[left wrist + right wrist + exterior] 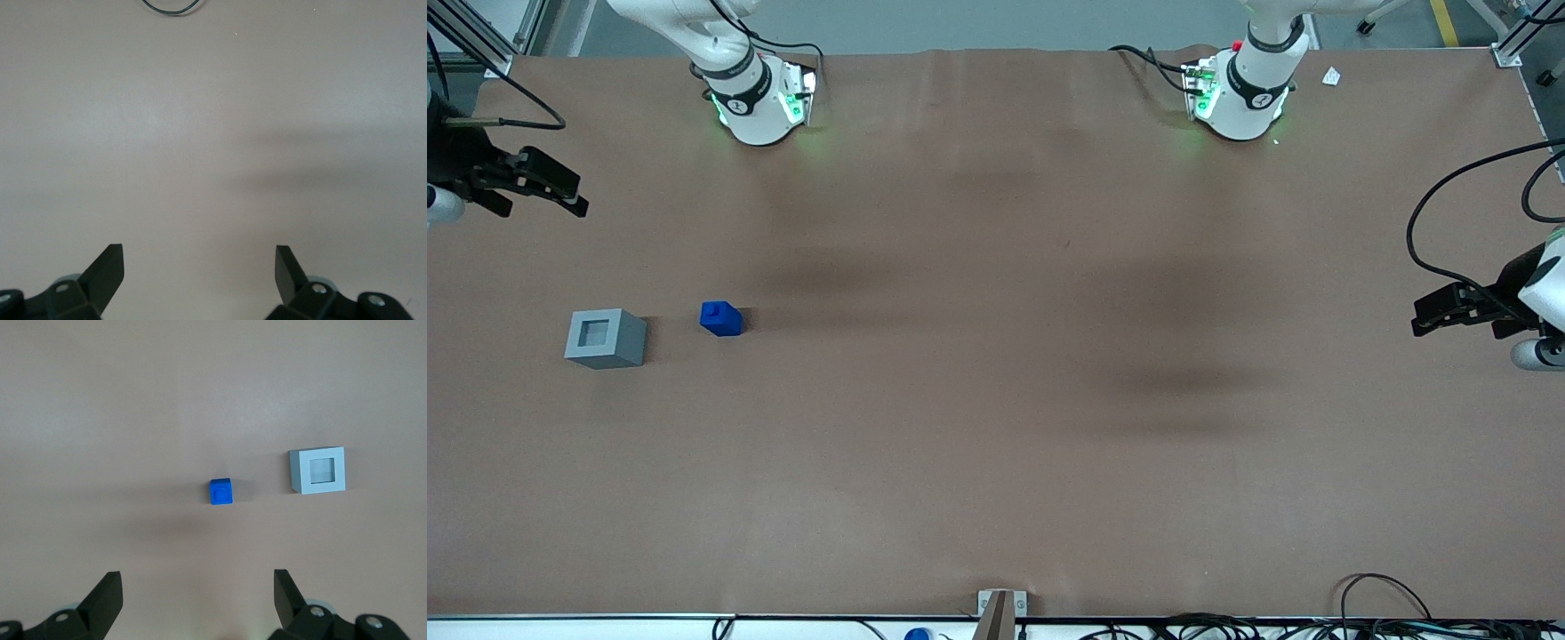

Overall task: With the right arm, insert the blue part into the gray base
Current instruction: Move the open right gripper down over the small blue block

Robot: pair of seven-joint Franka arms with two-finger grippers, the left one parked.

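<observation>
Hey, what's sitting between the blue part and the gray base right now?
Nothing: bare brown table separates the blue part from the gray base, clear in front and right wrist views. The open gripper hovers apart from both.

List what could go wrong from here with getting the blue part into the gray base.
1. The blue part is small and stands with its stub up; an off-centre grasp by the open claw, high above the table, may tip or push it.
2. The gray base sits loose beside the blue part; a careless approach might nudge it.
3. The stub points up now, so the part may need turning to fit the square recess; misalignment could jam it.
</observation>
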